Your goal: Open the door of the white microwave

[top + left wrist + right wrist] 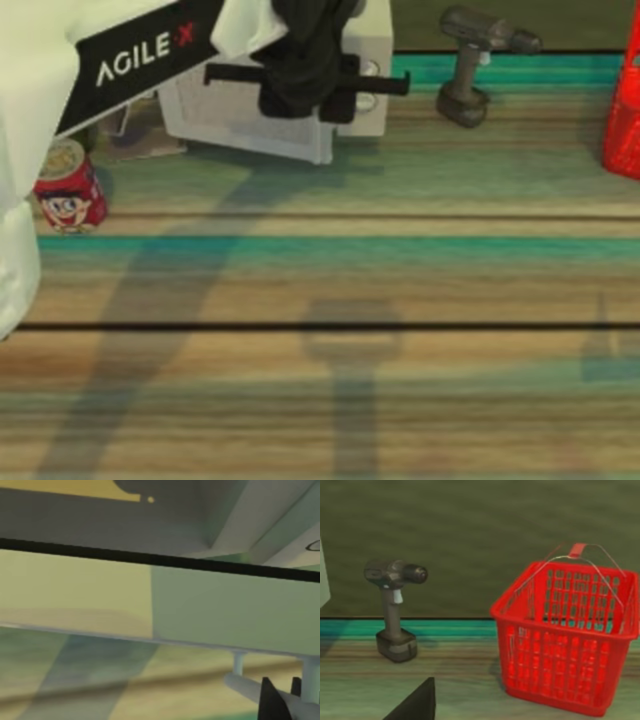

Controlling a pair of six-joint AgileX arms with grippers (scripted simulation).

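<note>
Striped wooden table (400, 280), left end effector (305, 75) over white microwave (375, 40), door (250, 125) ajar beneath, grip state unclear

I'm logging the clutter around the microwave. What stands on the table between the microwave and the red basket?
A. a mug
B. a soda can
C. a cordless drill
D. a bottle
C: a grey cordless drill stands upright on its battery base, right of the white microwave and left of the red basket.
</note>
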